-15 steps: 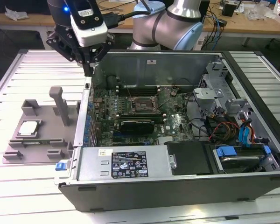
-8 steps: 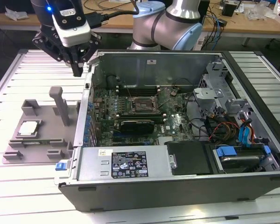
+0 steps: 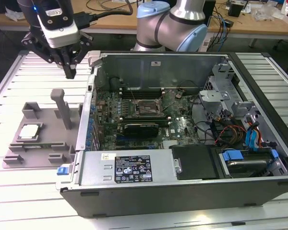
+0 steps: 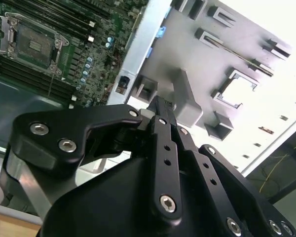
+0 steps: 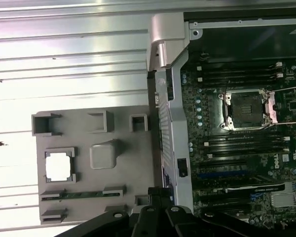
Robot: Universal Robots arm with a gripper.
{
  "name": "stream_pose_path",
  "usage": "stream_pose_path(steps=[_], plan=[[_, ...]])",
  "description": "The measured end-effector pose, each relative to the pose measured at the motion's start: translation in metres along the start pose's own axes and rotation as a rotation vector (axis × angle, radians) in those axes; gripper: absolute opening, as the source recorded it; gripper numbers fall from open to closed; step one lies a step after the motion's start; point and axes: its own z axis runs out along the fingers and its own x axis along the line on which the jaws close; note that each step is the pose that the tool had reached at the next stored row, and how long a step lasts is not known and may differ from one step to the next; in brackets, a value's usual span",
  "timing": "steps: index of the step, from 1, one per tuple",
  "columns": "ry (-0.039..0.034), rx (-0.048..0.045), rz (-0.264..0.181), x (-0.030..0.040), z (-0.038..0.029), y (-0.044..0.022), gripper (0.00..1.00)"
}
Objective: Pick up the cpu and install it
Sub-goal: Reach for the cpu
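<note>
Lying open on the slatted desk [image 3: 24, 191], the computer case [image 3: 134, 168] exposes its motherboard. Just beside it, on the exterior view's left, sits a grey fixture [image 3: 45, 125]. The gripper [image 3: 70, 72] hangs above the fixture, fingers together, touching nothing. The socket [image 3: 146, 107] stands unlatched. The cpu [image 3: 30, 132] rests flat in a fixture pocket.

Open air above the cpu [image 3: 30, 132]; tall grey post [image 3: 63, 109] seemingly close beside
</note>
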Motion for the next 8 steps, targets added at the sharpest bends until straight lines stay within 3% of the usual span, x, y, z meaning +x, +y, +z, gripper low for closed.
stream_pose_path(steps=[5, 8], plan=[[-0.0007, -0.0001, 0.000, 0.0105, -0.0002, -0.0008, 0.11], [-0.0020, -0.0002, 0.000, 0.0258, -0.0005, -0.0019, 0.11]])
